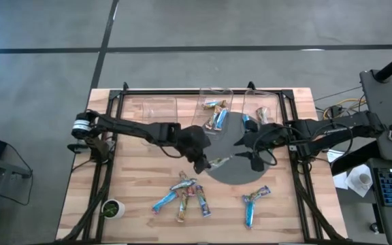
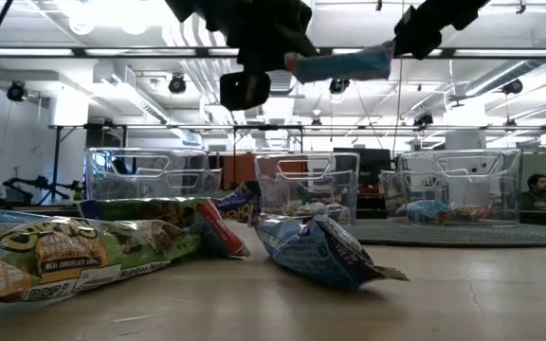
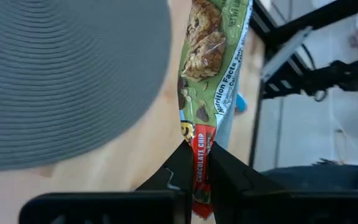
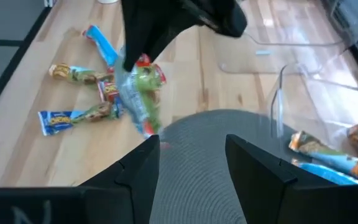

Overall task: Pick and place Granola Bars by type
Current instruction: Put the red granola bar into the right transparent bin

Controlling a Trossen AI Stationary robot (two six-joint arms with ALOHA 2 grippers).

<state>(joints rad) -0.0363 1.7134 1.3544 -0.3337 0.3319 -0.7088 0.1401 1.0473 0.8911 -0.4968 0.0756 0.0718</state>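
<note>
Pinching the red end of a green chocolate-chip granola bar (image 3: 209, 81), my left gripper (image 3: 197, 163) holds it in the air at the edge of the round grey mat (image 1: 233, 173). My right gripper (image 4: 191, 158) hovers over the same mat with its fingers spread and nothing between them, facing the held bar. More granola bars (image 1: 186, 195) lie scattered on the wooden table (image 1: 135, 170) nearer the front edge, and others sit inside the clear bins (image 1: 216, 102) along the back.
</note>
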